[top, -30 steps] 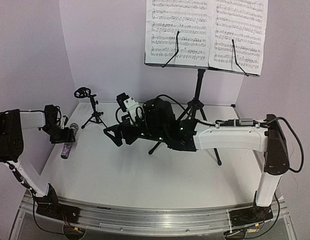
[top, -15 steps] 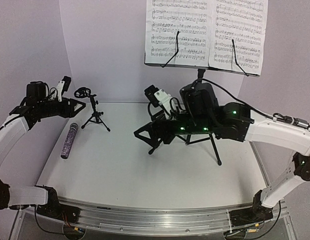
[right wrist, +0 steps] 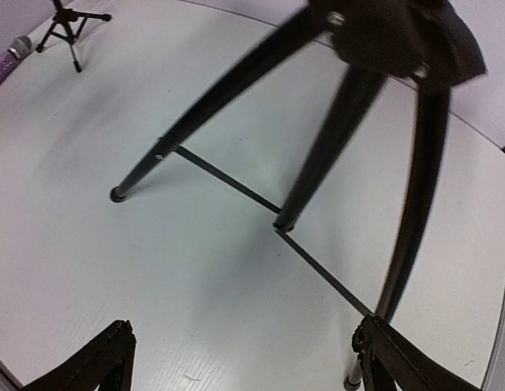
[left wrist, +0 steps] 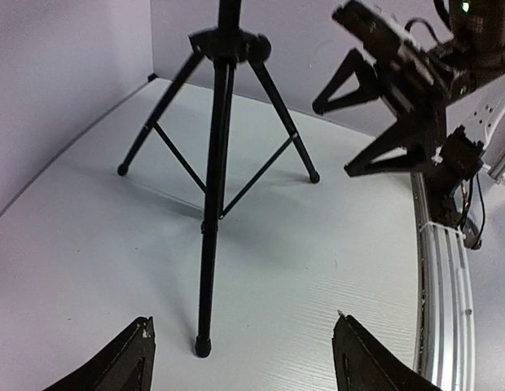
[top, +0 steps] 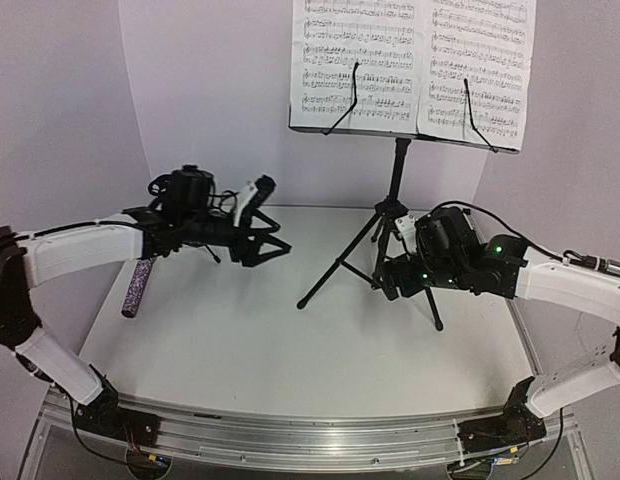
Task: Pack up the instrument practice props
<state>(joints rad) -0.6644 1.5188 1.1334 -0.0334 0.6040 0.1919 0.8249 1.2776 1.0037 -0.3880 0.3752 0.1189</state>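
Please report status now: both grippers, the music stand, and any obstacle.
Left gripper open, empty. Right gripper open, empty, close at the music stand legs. Stand upright, sheet-music pages on it. Microphone lies on table far left, not in the way.

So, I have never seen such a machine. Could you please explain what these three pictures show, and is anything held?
These are two white-and-black robot arms, bolted to a white table. The wide picture comes from a camera above and behind them; the other two come from cameras on the wrists. On the table stands a tall black tripod music stand carrying white sheet-music pages. A glittery purple microphone lies at the left, near a small black tripod mic stand. The left gripper and right gripper are open and hold nothing.
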